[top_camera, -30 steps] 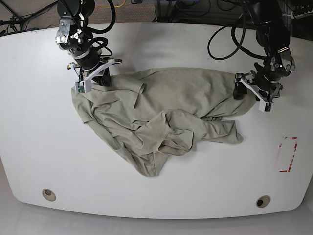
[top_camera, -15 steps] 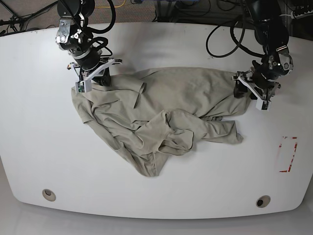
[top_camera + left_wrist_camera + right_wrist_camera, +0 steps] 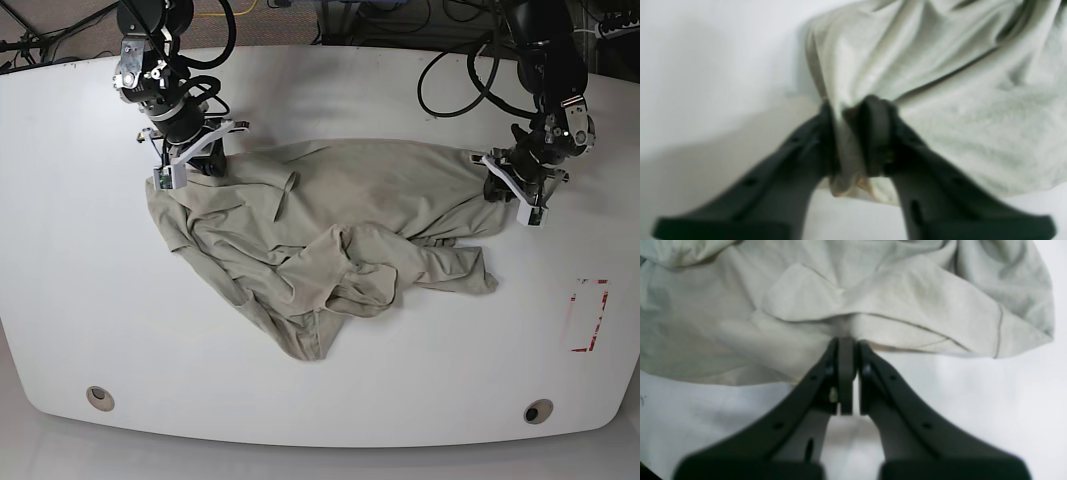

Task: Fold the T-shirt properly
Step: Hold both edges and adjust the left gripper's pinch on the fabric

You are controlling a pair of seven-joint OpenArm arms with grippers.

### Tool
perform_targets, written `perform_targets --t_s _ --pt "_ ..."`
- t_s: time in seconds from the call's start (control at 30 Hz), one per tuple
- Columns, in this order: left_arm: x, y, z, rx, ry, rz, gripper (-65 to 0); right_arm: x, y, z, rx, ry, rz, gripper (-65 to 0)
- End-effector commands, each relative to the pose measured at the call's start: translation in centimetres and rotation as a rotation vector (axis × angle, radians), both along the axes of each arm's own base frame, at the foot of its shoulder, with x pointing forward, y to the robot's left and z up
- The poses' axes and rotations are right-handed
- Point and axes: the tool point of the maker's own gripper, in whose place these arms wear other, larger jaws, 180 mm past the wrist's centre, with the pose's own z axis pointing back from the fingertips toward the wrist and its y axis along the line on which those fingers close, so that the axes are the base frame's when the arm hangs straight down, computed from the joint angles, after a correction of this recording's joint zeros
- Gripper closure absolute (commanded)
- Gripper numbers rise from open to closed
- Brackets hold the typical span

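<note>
Blur softens both wrist views, so the weave and seams of the T-shirt (image 3: 330, 235) are hard to read up close, and no collar label can be made out anywhere. Working across the base view from its left: the right arm drops from the top edge, where its upper links are cut off, and bends down to the cloth's far-left corner. The right gripper (image 3: 846, 351) has its jaws pressed together with only a thin edge of fabric pinched between the tips; how much cloth lies inside the grip is hidden by the dark fingers (image 3: 870, 373). Past it, the shirt sprawls crumpled over the middle of the white table (image 3: 80, 300), stretched between the two arms along its far edge, with loose folds bunched toward the near side and one lobe hanging down toward the front. Which part is sleeve and which is hem cannot be told from the heap. At the base view's right, the left arm comes in from the top corner, also cut off, its wrist angled down onto the shirt's right end. The left gripper (image 3: 850, 133) is clamped on a thick gathered fold that bulges out between and below the jaws. A red-outlined marking (image 3: 588, 315) sits well apart near the table's right edge.
</note>
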Motion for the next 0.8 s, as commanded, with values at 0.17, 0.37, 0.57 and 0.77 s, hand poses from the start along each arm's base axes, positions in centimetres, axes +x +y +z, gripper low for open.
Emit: perform_targets --t_s 0.17,0.37,0.57,0.77 --pt "0.4 0.4 0.7 0.024 -0.018 -0.008 -1.9 0.9 0.0 1.3 0.001 -0.058 0.005 -0.2" --pt "-0.1 0.2 0.8 0.030 -0.022 -0.016 0.0 1.1 0.0 2.0 0.020 -0.078 0.005 -0.1" --pt "-0.6 0.3 1.5 0.047 -0.036 -0.027 0.0 1.4 0.0 2.7 0.023 -0.101 0.009 0.0" --pt "-1.9 0.1 2.1 0.064 -0.043 -0.059 -0.1 1.1 0.0 3.2 0.027 -0.107 0.013 0.0"
